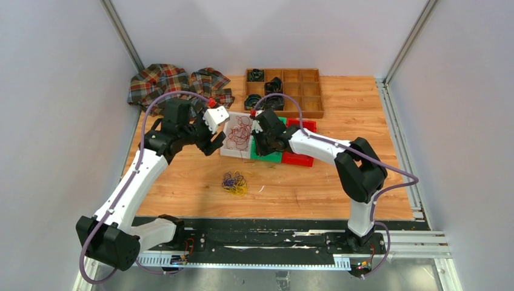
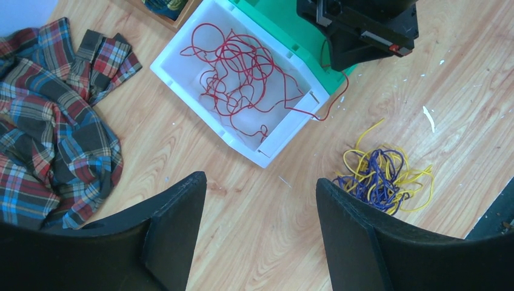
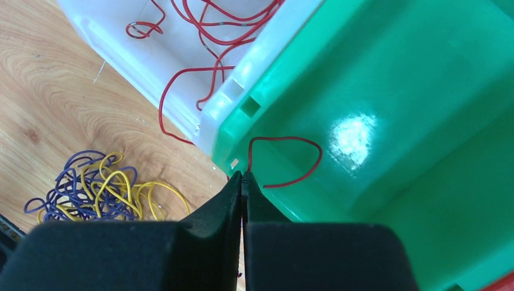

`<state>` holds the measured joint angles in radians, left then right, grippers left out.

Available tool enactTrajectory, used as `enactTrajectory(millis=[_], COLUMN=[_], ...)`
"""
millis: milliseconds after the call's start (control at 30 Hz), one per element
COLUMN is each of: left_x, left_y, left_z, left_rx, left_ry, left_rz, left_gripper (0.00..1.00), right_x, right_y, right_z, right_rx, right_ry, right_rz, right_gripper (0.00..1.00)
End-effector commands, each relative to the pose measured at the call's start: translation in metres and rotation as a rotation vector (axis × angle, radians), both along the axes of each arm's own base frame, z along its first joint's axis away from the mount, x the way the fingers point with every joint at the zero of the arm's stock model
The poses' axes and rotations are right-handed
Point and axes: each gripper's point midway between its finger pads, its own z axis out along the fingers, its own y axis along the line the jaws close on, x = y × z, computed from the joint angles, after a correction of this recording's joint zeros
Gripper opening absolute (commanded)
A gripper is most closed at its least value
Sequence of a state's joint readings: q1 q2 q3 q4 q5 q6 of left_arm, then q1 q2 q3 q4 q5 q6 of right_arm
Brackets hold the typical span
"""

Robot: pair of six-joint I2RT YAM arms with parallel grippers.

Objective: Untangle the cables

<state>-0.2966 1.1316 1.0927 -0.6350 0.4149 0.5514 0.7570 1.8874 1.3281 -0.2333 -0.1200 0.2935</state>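
Your wooden table point(image 1: 303, 188) sits between grey walls point(image 1: 54, 91); left gripper point(image 2: 259, 183) gapes, right gripper point(image 3: 242, 179) pinches a red cable point(image 3: 285, 139).

Left end effector point(image 2: 260, 197) hovering, jaws wide apart; right end effector point(image 3: 242, 177) low, jaws pressed together.
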Motion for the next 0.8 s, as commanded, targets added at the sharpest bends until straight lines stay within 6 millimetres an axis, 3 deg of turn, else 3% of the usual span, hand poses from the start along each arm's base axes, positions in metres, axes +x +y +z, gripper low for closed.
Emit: enactTrajectory(millis=[0,133,267,400,500,600,767], left_x=[-0.002,-0.002,-0.004,-0.007,-0.009,-0.01,-0.012], left_y=[0.001,0.001,0.002,0.002,0.003,0.004,0.005], left_z=[0.021,0.024,0.025,0.028,0.027,0.028,0.032], left_rx=[-0.014,-0.014,-0.009,-0.01,-0.005,-0.002,-0.004], left_ry=[-0.056,-0.066,-0.072,-0.082,-0.082,-0.084,-0.091], left_rz=[-0.012,-0.014,-0.017,-0.022,-0.024,-0.026,-0.026], left_gripper=[0.71,0.71,0.71,0.71,0.71,0.71,0.71], right_x=[0.004,0.003,-0.003,-0.019,-0.038,-0.043,-0.032], right_y=[-0.008,-0.014,-0.019,-0.018,-0.007,-0.005,-0.001], right_z=[0.033,0.054,0.052,0.037,0.023,0.01,-0.004], right_rx=[0.054,0.085,0.084,0.066,0.107,0.112,0.167], right_ry=[-0.053,-0.09,-0.078,-0.061,-0.014,0.011,0.026], right_rz=[-0.024,-0.034,-0.052,-0.123,-0.179,-0.293,-0.455], right_gripper=[0.01,0.01,0.01,0.44,0.57,0.59,0.57])
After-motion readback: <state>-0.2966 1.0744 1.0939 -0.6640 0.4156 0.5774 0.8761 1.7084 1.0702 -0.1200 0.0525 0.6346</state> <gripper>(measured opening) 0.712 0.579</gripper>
